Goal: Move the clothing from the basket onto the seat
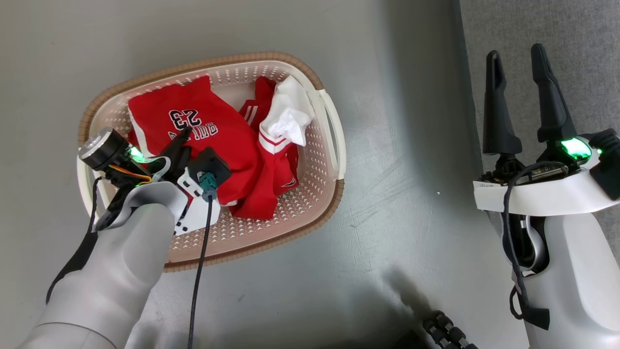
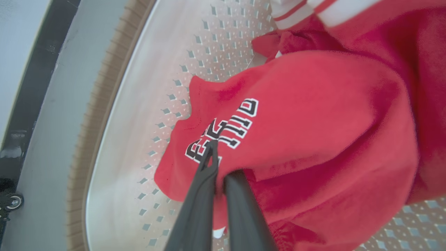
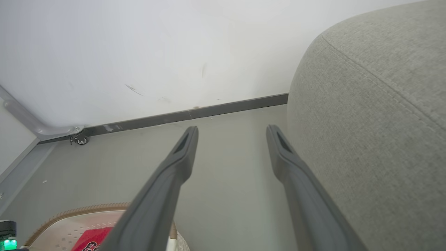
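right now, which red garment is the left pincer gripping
The numbered red jersey, shut in the left pincer by its lettering; the white-striped garment beside it lies free.

Red clothing (image 1: 213, 131) (white trim) in cream basket (image 1: 320, 162)

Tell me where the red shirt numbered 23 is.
In the head view the red shirt lies in the left half of the basket, beside another red garment, with the left gripper shut on it.

One number legible on the clothing (image 1: 208, 135)
Its red fabric carries "23" in black, white-edged digits, upside down in the head view; the block lettering just beside it is creased and partly covered, so no word reads whole.
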